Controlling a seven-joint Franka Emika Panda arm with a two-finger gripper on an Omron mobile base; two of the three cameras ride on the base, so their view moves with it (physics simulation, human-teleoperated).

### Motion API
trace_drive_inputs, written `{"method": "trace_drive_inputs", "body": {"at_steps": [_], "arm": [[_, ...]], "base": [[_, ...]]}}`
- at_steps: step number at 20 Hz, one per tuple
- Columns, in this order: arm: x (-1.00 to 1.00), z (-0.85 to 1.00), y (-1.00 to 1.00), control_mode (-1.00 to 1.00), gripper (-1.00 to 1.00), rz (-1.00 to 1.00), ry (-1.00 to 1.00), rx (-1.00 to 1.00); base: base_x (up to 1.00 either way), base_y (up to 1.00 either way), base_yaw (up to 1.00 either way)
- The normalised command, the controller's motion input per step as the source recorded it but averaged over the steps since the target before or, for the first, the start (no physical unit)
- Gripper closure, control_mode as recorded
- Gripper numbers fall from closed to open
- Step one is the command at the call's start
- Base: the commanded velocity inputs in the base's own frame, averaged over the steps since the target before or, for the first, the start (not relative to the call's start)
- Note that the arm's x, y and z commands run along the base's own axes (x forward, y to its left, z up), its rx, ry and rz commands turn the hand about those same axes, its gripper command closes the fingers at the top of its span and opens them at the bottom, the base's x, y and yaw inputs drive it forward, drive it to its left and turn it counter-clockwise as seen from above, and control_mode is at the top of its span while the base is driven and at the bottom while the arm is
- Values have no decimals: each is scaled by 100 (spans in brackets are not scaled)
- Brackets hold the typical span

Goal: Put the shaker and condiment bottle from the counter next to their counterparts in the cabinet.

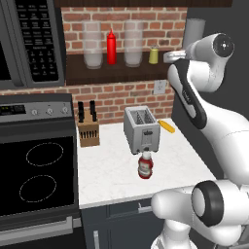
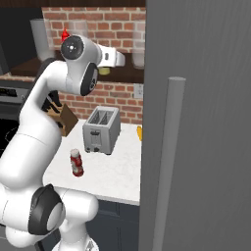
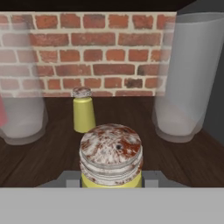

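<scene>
Right up close in the hand view sits the shaker (image 3: 111, 158), a stubby yellow cylinder with a pale, rust-flecked round cap, pinched between the claw's (image 3: 111, 180) two grey fingers, which press on its sides. Just beyond it, standing upright on the dark wooden shelf of the cabinet (image 3: 52, 153), is the twin shaker (image 3: 83, 113), same yellow body and speckled cap, near but apart from the held one. Either side of that twin stand two frosted, translucent tumblers: the right glass (image 3: 186, 78) tall and close, the left glass (image 3: 19, 100) further over. Rough red brick backs the shelf.

From the left base view, the white arm reaches high, elbow bent, wrist level with the shelf, hand pushed in beside the twin. Left of the twin on that shelf stands the slim all-red squeeze bottle (image 1: 111, 47) with its pointed nozzle.

Well below the twin, on the white marbled counter (image 1: 112, 175), the squat red condiment bottle (image 1: 145, 164) stands upright just in front of the boxy silver toaster (image 1: 141, 129); a wooden knife block (image 1: 88, 127) sits to the toaster's left.
</scene>
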Motion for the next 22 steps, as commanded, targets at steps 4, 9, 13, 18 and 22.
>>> {"method": "trace_drive_inputs", "body": {"at_steps": [4, 9, 13, 18, 22], "arm": [[15, 0, 0, -100, 100, 0, 0, 0], [23, 0, -1, -100, 100, 0, 0, 0], [25, 0, -3, -100, 100, 0, 0, 0], [25, 0, -4, -100, 100, 0, 0, 0], [28, 0, -4, -100, 100, 0, 0, 0]], "base": [[0, 0, 0], [0, 0, 0], [0, 0, 0], [0, 0, 0], [0, 0, 0]]}}
